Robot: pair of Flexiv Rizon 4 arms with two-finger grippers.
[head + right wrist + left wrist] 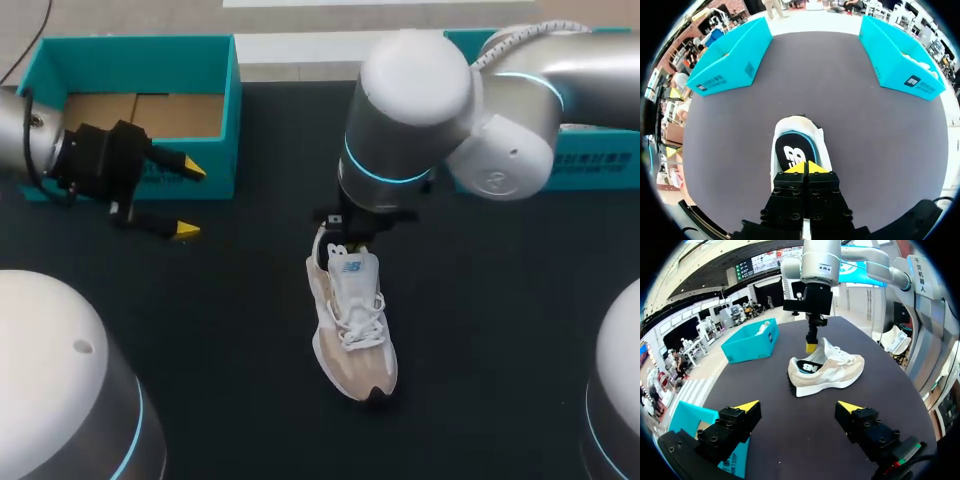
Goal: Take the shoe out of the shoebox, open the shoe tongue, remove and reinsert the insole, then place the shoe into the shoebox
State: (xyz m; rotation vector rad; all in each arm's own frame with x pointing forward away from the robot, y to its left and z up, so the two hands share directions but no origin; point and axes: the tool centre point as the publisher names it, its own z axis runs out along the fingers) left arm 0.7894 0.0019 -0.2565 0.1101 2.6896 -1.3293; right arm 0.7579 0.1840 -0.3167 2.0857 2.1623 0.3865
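The right claw is pinched shut at the shoe's mouth (left claw gapes wide, empty); the beige shoe stands upright, laced.

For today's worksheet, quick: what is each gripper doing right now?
Left gripper: open, holding nothing.
Right gripper: shut, tips at the shoe opening; a grip on the tongue cannot be told.
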